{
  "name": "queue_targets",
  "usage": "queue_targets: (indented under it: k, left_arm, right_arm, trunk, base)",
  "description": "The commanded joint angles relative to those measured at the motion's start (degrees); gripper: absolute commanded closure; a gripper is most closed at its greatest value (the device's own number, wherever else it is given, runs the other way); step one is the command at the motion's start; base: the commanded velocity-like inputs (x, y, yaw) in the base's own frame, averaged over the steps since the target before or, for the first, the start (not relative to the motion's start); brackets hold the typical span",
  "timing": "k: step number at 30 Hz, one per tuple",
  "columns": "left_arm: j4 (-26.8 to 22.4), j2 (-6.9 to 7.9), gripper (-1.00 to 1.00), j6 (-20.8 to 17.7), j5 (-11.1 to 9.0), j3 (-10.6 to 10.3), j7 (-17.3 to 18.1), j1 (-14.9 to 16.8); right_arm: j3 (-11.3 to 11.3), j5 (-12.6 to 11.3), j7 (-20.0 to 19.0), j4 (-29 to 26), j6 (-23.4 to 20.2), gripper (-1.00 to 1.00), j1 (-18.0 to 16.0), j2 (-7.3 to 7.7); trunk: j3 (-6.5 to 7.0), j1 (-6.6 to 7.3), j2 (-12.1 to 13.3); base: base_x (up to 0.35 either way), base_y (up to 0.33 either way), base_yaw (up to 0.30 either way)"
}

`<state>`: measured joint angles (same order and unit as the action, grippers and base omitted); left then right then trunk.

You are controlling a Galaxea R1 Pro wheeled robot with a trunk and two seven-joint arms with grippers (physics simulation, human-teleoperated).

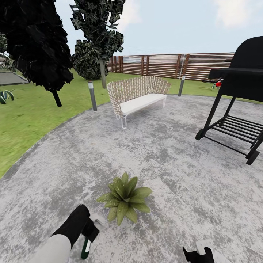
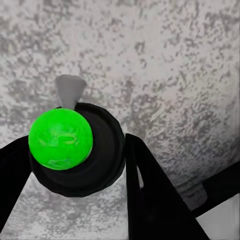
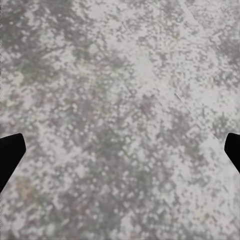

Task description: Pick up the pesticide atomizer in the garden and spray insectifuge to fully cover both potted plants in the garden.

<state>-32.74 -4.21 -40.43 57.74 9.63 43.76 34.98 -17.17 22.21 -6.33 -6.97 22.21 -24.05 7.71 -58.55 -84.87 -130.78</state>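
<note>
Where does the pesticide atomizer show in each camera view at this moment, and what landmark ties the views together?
Head view: the pesticide atomizer hangs low at the left gripper, beside the potted plant.
Left wrist view: its dark body with the bright green mark sits between the black fingers.
Right wrist view: the atomizer is not in it.
Shared landmark: the grey mottled paving.

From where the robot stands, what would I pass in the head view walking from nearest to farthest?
Left gripper holding the pesticide atomizer → potted plant on the paved circle → white wicker bench → slatted wooden fence.
</note>
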Motion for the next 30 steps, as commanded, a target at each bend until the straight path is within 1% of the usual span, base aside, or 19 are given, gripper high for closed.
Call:
queue_targets:
  k: [1,3,5,6,7,8,9,10,11,13,16,18,22,30]
  left_arm:
    - [-0.1,-0.46,1.00,0.0,0.7,0.4,0.2,0.0]
    - [-0.1,-0.66,1.00,-0.1,0.6,0.1,0.0,0.0]
    - [-0.1,-0.26,1.00,-0.2,0.7,0.3,0.0,0.0]
    - [-0.1,0.58,1.00,-0.2,0.8,0.4,0.0,0.0]
    - [0.0,2.47,1.00,-0.3,0.6,0.5,0.4,-0.1]
    - [0.0,4.08,1.00,-0.2,0.6,0.6,2.0,-0.1]
    - [0.2,4.58,1.00,0.0,0.6,0.6,3.3,-0.1]
    - [0.4,5.04,1.00,0.2,0.7,0.6,5.5,0.0]
    - [0.5,5.19,1.00,0.4,1.2,0.3,7.4,0.0]
    - [0.3,5.06,1.00,0.4,1.7,0.0,8.9,0.0]
    - [-0.1,5.01,1.00,0.3,1.8,-0.1,9.3,0.0]
    - [-0.3,5.24,1.00,0.1,1.9,0.0,9.4,0.3]
    - [-0.3,5.03,1.00,-0.1,1.9,0.0,9.5,0.4]
    - [-0.3,4.57,1.00,-0.4,1.8,0.0,9.6,0.4]
  right_arm:
    - [-0.5,0.3,-0.4,0.0,0.2,-1.00,0.0,0.00]
    - [-0.5,0.3,-0.4,0.0,0.2,-1.00,0.0,-0.05]
    - [-0.5,0.3,-0.4,0.0,0.2,-1.00,0.0,-0.05]
    - [-0.5,0.3,-0.4,0.0,0.2,-1.00,0.0,-0.04]
    - [-0.5,0.3,-0.4,0.0,0.2,-1.00,0.0,-0.05]
    - [-0.5,0.3,-0.4,0.0,0.2,-1.00,0.0,-0.06]
    - [-0.5,0.2,-0.4,0.0,0.2,-1.00,0.0,-0.06]
    - [-0.5,0.2,-0.4,0.0,0.2,-1.00,0.0,-0.06]
    - [-0.5,0.2,-0.4,0.0,0.2,-1.00,0.0,-0.06]
    - [-0.6,0.2,-0.4,0.0,0.3,-1.00,0.0,0.03]
    - [-0.5,0.4,-0.4,-0.1,0.3,-1.00,0.0,0.10]
    - [-0.5,0.4,-0.4,-0.1,0.3,-1.00,0.0,0.11]
    - [-0.5,0.3,-0.4,-0.1,0.3,-1.00,0.0,0.11]
    - [-0.6,0.2,-0.4,-0.1,0.4,-1.00,0.0,0.00]
  trunk:
    - [-0.05,0.01,0.0]
    - [-0.05,0.01,0.0]
    - [-0.05,0.01,0.0]
    - [-0.05,0.01,0.0]
    - [-0.06,0.01,0.0]
    - [-0.09,0.01,0.0]
    - [-0.14,0.01,0.0]
    - [-0.19,0.01,0.0]
    - [-0.26,0.01,0.0]
    - [-0.39,0.01,0.0]
    - [-0.50,0.01,0.0]
    - [-0.51,0.01,0.0]
    - [-0.51,0.01,0.0]
    - [-0.51,0.01,0.0]
  base:
    - [0.000,0.000,0.000]
    - [0.000,0.000,0.000]
    - [0.000,0.000,0.000]
    - [0.000,0.000,0.000]
    - [0.000,0.000,0.000]
    - [0.000,0.000,0.062]
    - [0.000,0.000,0.100]
    - [0.000,0.000,0.135]
    - [0.000,0.000,0.158]
    - [0.000,0.000,0.166]
    - [0.000,0.000,0.082]
    - [0.000,0.000,0.009]
    - [0.005,-0.002,0.002]
    - [0.188,-0.146,0.000]
